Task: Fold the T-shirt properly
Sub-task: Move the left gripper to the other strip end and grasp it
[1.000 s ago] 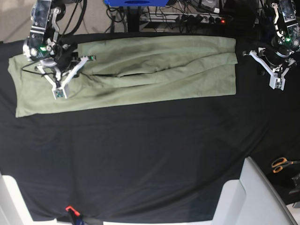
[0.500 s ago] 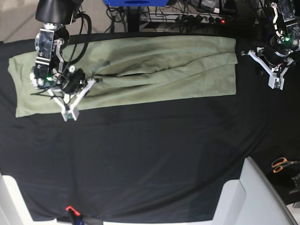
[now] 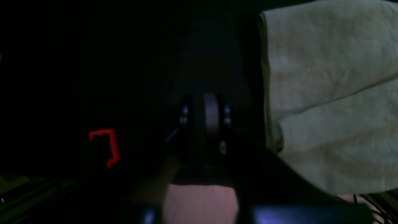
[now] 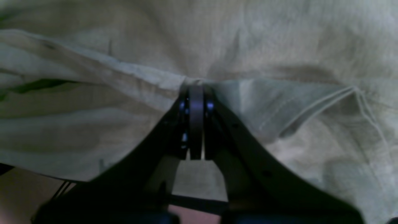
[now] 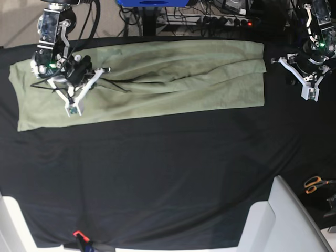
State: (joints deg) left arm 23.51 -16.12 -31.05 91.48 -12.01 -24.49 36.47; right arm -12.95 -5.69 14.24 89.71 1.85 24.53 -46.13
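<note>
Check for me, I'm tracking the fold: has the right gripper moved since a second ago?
Yes. The right gripper dipped toward the T-shirt's near edge, then came back.

right gripper (image 5: 79,97) moved back up, T-shirt (image 5: 173,79) fold tugged leftward

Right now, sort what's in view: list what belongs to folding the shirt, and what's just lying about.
Job:
- T-shirt, spread on the black cloth
- right gripper, pinching a shirt fold
- left gripper, off the shirt's edge, holding nothing

Lying about:
- scissors
- power strip
- blue box
</note>
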